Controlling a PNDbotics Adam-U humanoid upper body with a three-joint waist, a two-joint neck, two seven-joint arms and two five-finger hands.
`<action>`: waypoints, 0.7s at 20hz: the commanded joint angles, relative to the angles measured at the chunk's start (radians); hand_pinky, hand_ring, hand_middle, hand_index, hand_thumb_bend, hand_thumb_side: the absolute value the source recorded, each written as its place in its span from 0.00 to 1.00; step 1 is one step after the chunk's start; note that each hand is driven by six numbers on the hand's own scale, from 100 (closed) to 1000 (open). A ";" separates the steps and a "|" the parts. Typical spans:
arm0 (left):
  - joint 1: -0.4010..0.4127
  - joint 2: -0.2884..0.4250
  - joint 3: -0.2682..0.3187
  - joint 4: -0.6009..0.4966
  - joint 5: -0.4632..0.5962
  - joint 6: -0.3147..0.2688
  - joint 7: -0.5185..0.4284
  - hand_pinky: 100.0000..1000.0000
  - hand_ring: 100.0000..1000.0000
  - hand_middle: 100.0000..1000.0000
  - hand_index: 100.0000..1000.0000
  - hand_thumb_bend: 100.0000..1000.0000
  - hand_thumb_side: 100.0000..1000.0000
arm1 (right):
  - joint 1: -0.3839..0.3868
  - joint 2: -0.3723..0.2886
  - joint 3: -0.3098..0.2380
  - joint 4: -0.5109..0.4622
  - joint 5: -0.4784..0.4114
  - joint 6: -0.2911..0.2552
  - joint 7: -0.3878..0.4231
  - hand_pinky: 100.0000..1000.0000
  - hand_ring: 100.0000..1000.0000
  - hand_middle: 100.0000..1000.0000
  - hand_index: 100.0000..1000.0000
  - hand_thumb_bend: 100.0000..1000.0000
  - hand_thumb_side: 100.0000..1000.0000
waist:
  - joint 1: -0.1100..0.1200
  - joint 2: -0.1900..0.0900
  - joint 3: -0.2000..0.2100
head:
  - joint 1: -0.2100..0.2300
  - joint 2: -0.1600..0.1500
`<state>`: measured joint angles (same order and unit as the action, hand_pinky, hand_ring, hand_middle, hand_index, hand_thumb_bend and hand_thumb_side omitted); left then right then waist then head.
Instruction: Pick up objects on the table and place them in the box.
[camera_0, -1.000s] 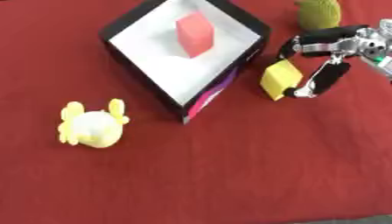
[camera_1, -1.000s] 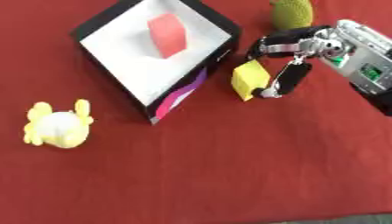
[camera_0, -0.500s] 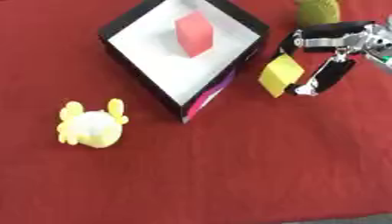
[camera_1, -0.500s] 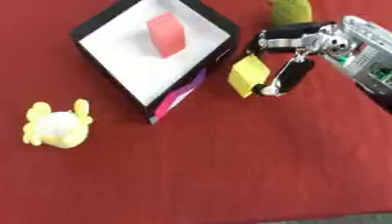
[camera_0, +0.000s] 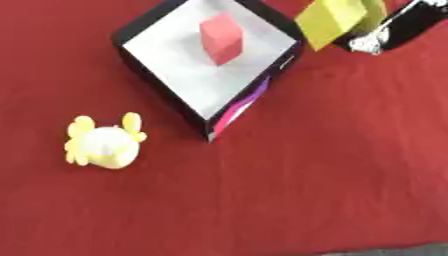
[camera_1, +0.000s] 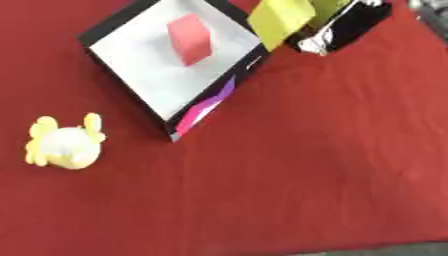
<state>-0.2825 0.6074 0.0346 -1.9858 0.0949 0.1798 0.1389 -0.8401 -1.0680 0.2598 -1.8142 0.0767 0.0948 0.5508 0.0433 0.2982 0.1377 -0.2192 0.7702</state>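
In the left eye view the right robot hand (camera_0: 395, 31) reaches in from the counter's far right corner, fingers clamped on the yellow block (camera_0: 329, 19) held just beside the box (camera_0: 166, 100), while the right eye view shows a red block (camera_1: 191, 39) inside it and a yellow plush toy (camera_1: 63, 142) near the counter's left edge.

left eye: looked steeply down from the head at the red counter (camera_0: 289, 190), close in.
right eye: same downward aim, scene sat further left in frame.
tilt: counter ran askew.
shared: box (camera_0: 166, 85), yellow toy (camera_1: 63, 143), right hand (camera_0: 394, 32) at the top edge.
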 joint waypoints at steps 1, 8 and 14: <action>-0.012 0.039 0.020 -0.014 -0.006 -0.001 0.014 0.92 0.74 0.76 0.87 0.09 0.61 | -0.131 0.097 0.064 0.091 0.048 0.019 0.055 0.80 0.61 0.44 0.50 0.00 0.00 | -0.010 -0.044 0.007 | -0.015 0.000; -0.041 0.026 0.041 -0.014 0.018 -0.051 0.083 0.93 0.72 0.78 0.86 0.15 0.60 | -0.350 0.408 0.158 0.399 0.282 -0.063 0.110 0.79 0.61 0.44 0.50 0.00 0.00 | -0.010 -0.055 0.046 | -0.067 0.000; -0.049 0.024 0.035 -0.014 0.036 -0.081 0.140 0.93 0.72 0.78 0.86 0.17 0.59 | -0.367 0.535 0.156 0.596 0.429 -0.144 0.107 0.79 0.62 0.45 0.50 0.00 0.00 | -0.009 -0.049 0.060 | -0.089 -0.001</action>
<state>-0.3188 0.6072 0.0589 -1.9858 0.1272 0.1037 0.2683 -1.1824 -0.5416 0.4258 -1.2468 0.4767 -0.0331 0.6590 0.0433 0.2818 0.1962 -0.3021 0.7714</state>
